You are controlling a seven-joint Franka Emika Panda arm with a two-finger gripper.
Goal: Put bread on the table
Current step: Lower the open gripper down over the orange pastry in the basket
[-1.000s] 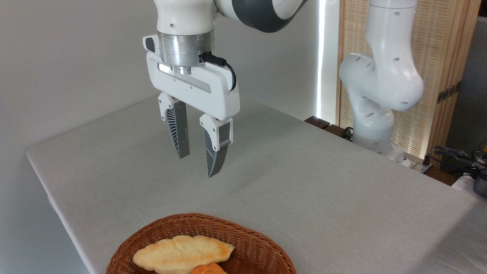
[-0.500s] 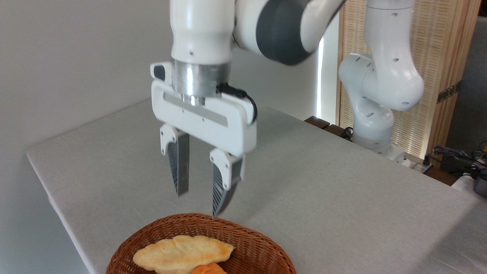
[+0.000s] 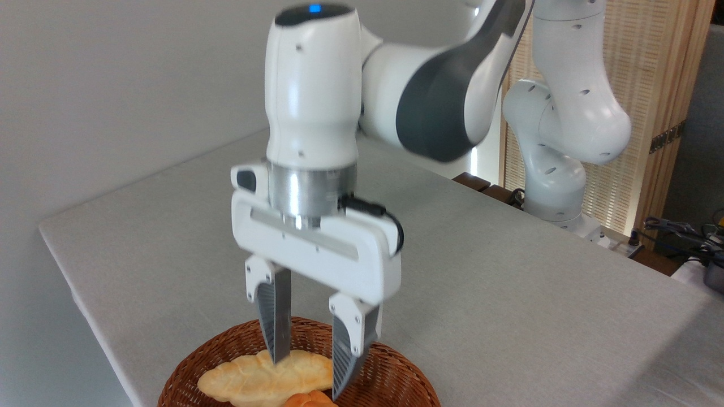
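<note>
The bread (image 3: 308, 399), an orange-golden bun, lies at the bottom edge of the frame, centre-left, inside the wicker basket (image 3: 396, 370); only its upper surface shows, the rest being cut off by the frame. It rests against the lower side of a longer pale-yellow loaf (image 3: 249, 379), which occupies the middle of the basket and is not the item to be moved. The gripper (image 3: 308, 373) hangs above the basket with its fingers pointing down at a slight tilt, a posture suited to a top-down pick from a container with raised walls. The jaws stand apart with a clear gap between them and hold nothing. The left finger (image 3: 274, 325) appears in front of the pale loaf, and the right finger (image 3: 348, 353) reaches toward the bun; whether either tip touches bread cannot be determined from this view. The gap looks about as wide as the bun, so the opening is judged adequate for straddling it. The gripper appears to sit slightly toward the loaf, and a small correction toward the lower frame edge is probably required before closing. The table (image 3: 509, 271), covered in light-grey cloth, extends across the centre and right of the frame and offers bare surface for the placement.
</note>
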